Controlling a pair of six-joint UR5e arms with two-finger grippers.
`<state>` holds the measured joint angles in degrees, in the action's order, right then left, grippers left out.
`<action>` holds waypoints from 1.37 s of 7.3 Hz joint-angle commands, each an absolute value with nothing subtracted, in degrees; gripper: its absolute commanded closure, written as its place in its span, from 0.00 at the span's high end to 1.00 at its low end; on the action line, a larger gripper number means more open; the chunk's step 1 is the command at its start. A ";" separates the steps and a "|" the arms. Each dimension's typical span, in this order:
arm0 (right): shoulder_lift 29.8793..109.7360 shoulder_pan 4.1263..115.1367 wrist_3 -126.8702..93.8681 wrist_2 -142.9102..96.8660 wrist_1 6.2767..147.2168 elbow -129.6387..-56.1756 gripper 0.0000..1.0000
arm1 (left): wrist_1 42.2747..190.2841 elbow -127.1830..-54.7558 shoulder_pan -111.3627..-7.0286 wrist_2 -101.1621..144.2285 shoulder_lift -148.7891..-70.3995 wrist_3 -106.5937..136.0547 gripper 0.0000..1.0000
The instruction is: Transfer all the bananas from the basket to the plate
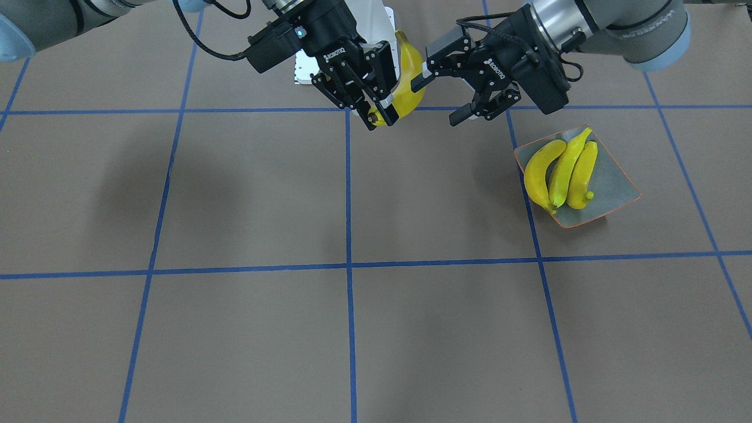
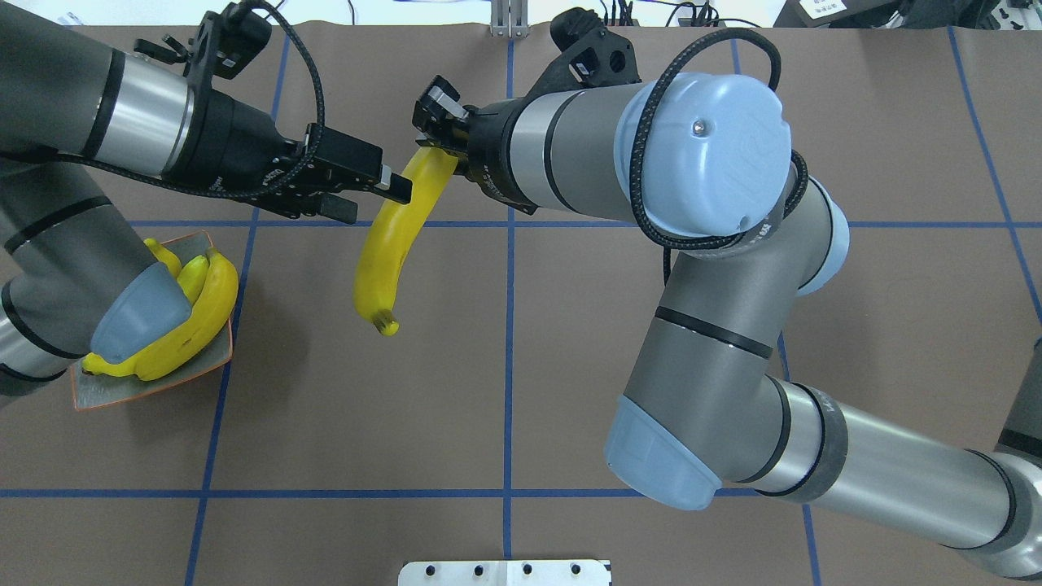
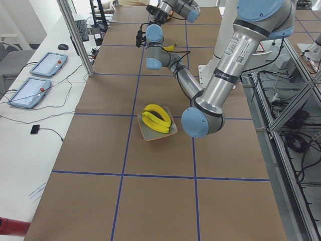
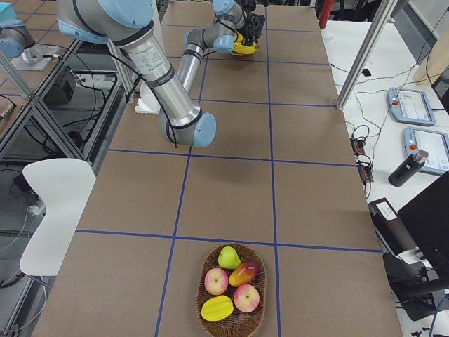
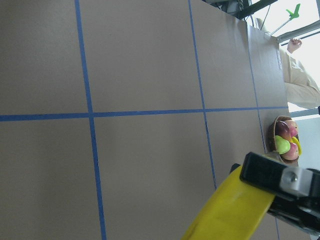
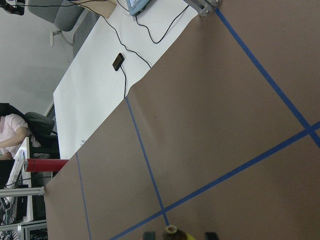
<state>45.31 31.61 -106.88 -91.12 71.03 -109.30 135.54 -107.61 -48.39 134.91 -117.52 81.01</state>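
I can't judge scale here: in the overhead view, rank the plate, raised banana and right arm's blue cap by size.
1. blue cap, likely nearest the camera.
2. plate, partly hidden by the left arm.
3. raised banana.

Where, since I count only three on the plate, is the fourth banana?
Overhead view: the fourth banana hangs above the table, left of centre, its far end clamped in the right gripper, the open left gripper beside it.
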 commanded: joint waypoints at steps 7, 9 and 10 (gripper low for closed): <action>45.26 31.55 -101.18 -91.14 70.84 -111.17 0.99 | 138.16 -107.84 -46.23 134.91 -118.04 80.33 0.00; 45.61 32.69 -98.71 -91.23 70.84 -113.72 1.00 | 138.16 -107.75 -46.41 134.91 -117.34 80.33 0.00; 46.57 34.09 -98.61 -91.58 70.93 -114.43 1.00 | 138.08 -107.75 -46.67 134.91 -117.07 80.33 0.00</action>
